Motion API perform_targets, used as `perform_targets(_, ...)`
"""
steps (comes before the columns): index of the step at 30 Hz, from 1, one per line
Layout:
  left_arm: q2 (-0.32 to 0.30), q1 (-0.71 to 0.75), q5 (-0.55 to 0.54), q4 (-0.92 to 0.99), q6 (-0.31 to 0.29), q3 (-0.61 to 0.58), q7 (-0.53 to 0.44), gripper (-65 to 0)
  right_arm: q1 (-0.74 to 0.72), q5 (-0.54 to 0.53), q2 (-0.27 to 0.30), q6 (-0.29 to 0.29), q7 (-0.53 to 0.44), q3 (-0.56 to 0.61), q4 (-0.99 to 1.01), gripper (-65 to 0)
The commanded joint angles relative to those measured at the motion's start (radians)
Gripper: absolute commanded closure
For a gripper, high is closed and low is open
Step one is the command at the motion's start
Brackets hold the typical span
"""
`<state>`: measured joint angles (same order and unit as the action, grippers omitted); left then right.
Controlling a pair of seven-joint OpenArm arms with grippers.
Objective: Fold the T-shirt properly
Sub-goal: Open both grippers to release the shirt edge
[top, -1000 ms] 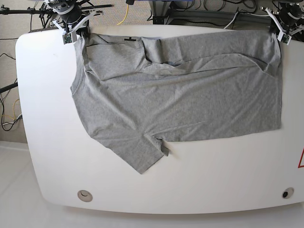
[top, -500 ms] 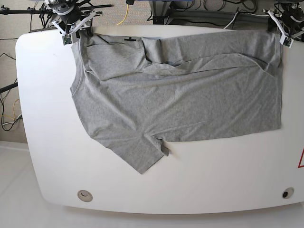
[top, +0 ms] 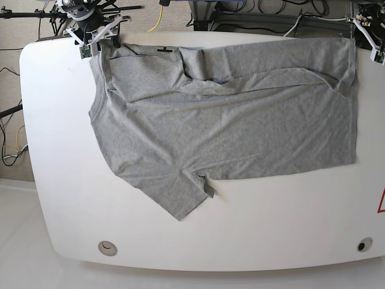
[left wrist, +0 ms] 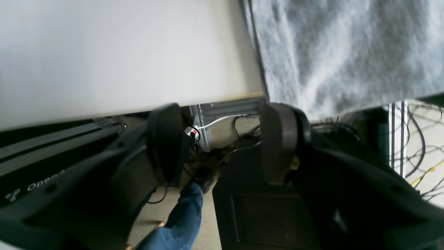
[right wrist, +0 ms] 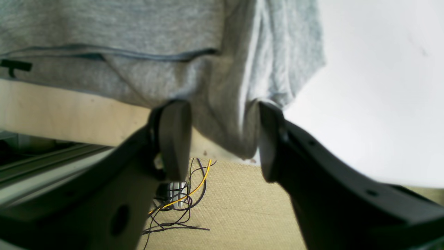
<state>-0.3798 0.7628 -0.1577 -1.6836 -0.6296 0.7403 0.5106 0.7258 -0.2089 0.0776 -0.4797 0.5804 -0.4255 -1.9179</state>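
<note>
The heather-grey T-shirt (top: pixel 228 126) lies spread on the white table (top: pixel 60 150), its far part folded over toward the back edge and one sleeve (top: pixel 177 195) pointing to the front. My right gripper (top: pixel 99 36) stands open at the shirt's back left corner. In the right wrist view a hanging fold of the T-shirt (right wrist: pixel 222 114) droops between the open fingers (right wrist: pixel 173 139) and is not pinched. My left gripper (top: pixel 370 42) is open just off the back right corner. In the left wrist view the T-shirt (left wrist: pixel 347 52) lies beyond the left gripper (left wrist: pixel 223 139), with nothing between the fingers.
Cables and floor lie behind the table's back edge (left wrist: pixel 236 97). A leg in blue jeans (left wrist: pixel 184 215) shows below the left gripper. Two round holes (top: pixel 107 247) (top: pixel 363 244) sit near the table's front edge.
Both grippers have opened and let go of the shirt's back corners. The left gripper has drawn away to the right, and the right one has hardly moved.
</note>
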Motion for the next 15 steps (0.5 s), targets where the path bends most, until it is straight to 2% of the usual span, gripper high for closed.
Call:
perform_targets(1, -0.013, 0.004, -0.014, -0.02, 0.003, 0.019, 0.001, -32.8, -0.003, -0.005, 0.011, -0.005, -0.02, -0.01, -0.023, -31.2)
perform_targets(7, -0.012, -0.025, -0.048, -0.023, 0.002, 0.012, 0.006, -32.7, -0.028, -0.003, 0.013, -0.006, -0.022, -0.025, -0.027, -31.0)
perform_targets(15, 0.002, -0.171, -0.125, -0.041, 0.006, -0.011, 0.03, -33.4, -0.115, -0.009, 0.018, -0.004, -0.009, -0.068, -0.042, -31.0)
